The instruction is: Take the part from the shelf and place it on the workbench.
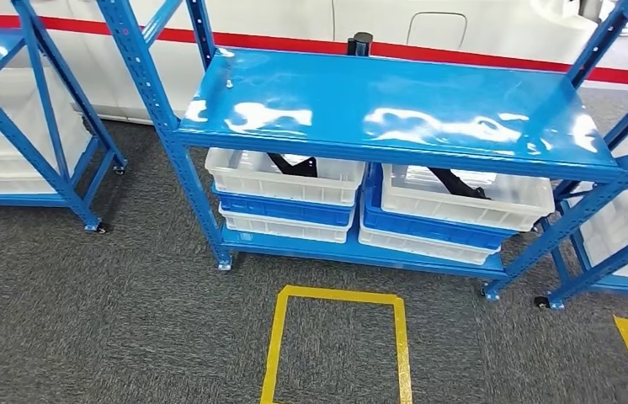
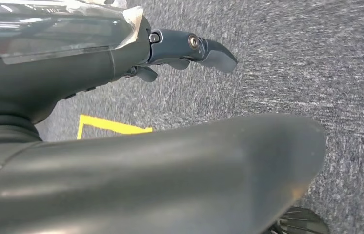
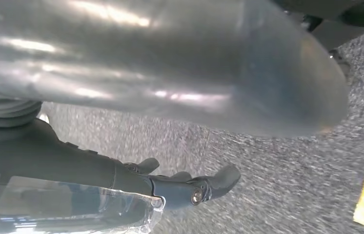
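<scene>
A blue metal shelf (image 1: 395, 109) stands ahead of me in the head view, its top board bare and glossy. On its lower level two white bins sit on blue ones. A black part (image 1: 294, 164) lies in the left bin (image 1: 281, 187), and another black part (image 1: 460, 183) lies in the right bin (image 1: 471, 209). My left hand (image 2: 97, 73) hangs over grey carpet with its fingers (image 2: 204, 48) stretched out and nothing in it. My right hand (image 3: 72, 163) hangs the same way, fingers (image 3: 209, 183) extended and holding nothing.
A yellow tape square (image 1: 336, 337) marks the carpet in front of the shelf. Another blue rack (image 1: 24, 126) with white bins stands at the left, and a third rack (image 1: 622, 219) at the right. A white wall with a red stripe (image 1: 462, 55) runs behind.
</scene>
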`<state>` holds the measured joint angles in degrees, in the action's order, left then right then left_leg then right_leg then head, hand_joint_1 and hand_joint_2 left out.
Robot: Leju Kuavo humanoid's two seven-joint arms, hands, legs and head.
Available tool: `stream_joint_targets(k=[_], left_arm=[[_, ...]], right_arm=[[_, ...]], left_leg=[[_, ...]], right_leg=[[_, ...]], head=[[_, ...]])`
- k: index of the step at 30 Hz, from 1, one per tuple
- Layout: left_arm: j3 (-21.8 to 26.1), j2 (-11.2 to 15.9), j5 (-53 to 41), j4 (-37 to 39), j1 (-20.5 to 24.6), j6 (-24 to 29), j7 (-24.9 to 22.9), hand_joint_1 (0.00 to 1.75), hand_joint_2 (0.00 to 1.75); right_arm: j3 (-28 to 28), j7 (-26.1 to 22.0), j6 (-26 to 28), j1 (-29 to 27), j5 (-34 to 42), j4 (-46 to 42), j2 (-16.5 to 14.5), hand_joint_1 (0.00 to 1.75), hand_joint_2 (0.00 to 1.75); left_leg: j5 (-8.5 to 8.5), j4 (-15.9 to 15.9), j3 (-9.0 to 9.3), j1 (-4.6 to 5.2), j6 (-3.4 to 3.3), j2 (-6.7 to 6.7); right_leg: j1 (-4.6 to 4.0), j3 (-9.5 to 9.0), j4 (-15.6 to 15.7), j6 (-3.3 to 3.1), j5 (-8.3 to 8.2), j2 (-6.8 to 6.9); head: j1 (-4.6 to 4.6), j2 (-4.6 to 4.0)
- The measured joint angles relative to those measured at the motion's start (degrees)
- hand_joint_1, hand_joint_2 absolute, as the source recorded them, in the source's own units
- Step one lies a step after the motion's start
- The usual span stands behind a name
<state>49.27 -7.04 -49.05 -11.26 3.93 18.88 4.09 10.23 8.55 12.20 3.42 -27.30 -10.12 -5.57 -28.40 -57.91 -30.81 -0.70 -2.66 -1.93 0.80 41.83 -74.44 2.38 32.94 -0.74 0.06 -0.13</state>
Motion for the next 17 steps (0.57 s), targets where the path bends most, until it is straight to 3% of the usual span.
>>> stream_joint_targets(k=[1,2,4,6,9,11,13,14,15,17], left_arm=[[0.00,-0.02,0.01,0.00,0.01,-0.01,-0.02,0.00,0.00],[0.00,-0.05,0.01,0.00,0.03,-0.04,-0.02,0.00,0.00],[0.00,-0.10,-0.02,0.00,0.05,-0.12,-0.02,0.00,0.00],[0.00,-0.08,-0.08,0.00,0.06,-0.13,-0.02,0.00,0.00],[0.00,-0.07,-0.13,0.00,0.24,-0.10,-0.01,0.00,0.00],[0.00,-0.09,-0.14,0.00,0.35,-0.08,0.04,0.00,0.00],[0.02,-0.13,-0.15,0.01,0.25,-0.06,0.07,0.00,0.00],[0.05,-0.15,-0.13,0.02,0.13,-0.05,0.07,0.00,0.00],[0.10,-0.17,-0.10,0.02,0.02,-0.02,0.05,0.00,0.00],[0.19,-0.17,-0.04,0.02,-0.10,0.03,0.04,0.00,0.00]], right_arm=[[0.00,0.00,0.00,-0.09,0.00,0.00,0.02,0.00,0.00],[0.00,0.00,0.00,-0.17,-0.01,0.00,0.07,0.00,0.00],[0.00,0.00,0.00,-0.12,-0.02,0.00,0.15,0.00,0.00],[0.00,0.00,0.00,0.06,-0.02,0.00,0.15,0.00,0.00],[0.00,-0.15,0.05,0.01,-0.12,0.00,0.12,0.00,0.00],[0.00,-0.43,0.34,-0.07,-0.44,0.00,0.14,0.00,0.00],[0.00,-0.61,0.62,-0.05,-0.83,0.00,0.13,0.00,0.00],[0.00,-0.68,0.67,-0.03,-0.93,0.00,0.11,0.00,0.00],[0.00,-0.74,0.74,-0.06,-1.03,0.00,0.09,0.00,0.00],[0.00,-0.81,0.88,-0.16,-1.13,0.00,0.09,0.00,0.00]], left_leg=[[-0.07,-0.01,0.03,0.00,0.04,-0.71],[-0.16,-0.02,0.12,-0.02,0.15,-1.36],[-0.50,-0.06,0.50,0.13,0.64,-2.53],[-0.90,-0.08,0.98,0.45,1.28,-3.53],[-1.34,-0.02,1.58,0.35,2.04,-4.50],[-3.32,-2.64,0.62,0.03,2.58,-2.23],[-7.12,-9.82,-2.84,-0.12,2.90,0.81],[-8.61,-13.63,-4.85,-0.13,2.97,1.47],[-9.13,-16.18,-6.35,-0.13,2.98,1.77],[-8.01,-16.66,-7.04,-0.13,2.89,1.87]], right_leg=[[0.06,-0.35,0.44,0.39,-0.44,0.25],[0.13,-1.94,3.27,0.89,-1.65,0.72],[0.11,-6.57,11.59,1.51,-4.52,3.24],[-0.12,-8.96,15.83,1.06,-5.94,4.90],[0.00,-8.92,16.03,-0.08,-6.27,3.37],[0.48,-9.01,16.18,-0.93,-6.42,2.42],[0.54,-8.95,16.22,-1.63,-6.46,1.68],[0.46,-8.91,16.22,-1.82,-6.46,1.32],[0.37,-8.91,16.21,-1.90,-6.46,0.94],[0.29,-8.99,16.20,-1.90,-6.46,0.43]], head=[[0.02,0.00],[0.03,0.00],[0.04,0.00],[-0.08,0.00],[-0.21,0.00],[-0.40,0.00],[-0.63,0.00],[-0.65,0.00],[-0.66,0.00],[-0.64,0.00]])
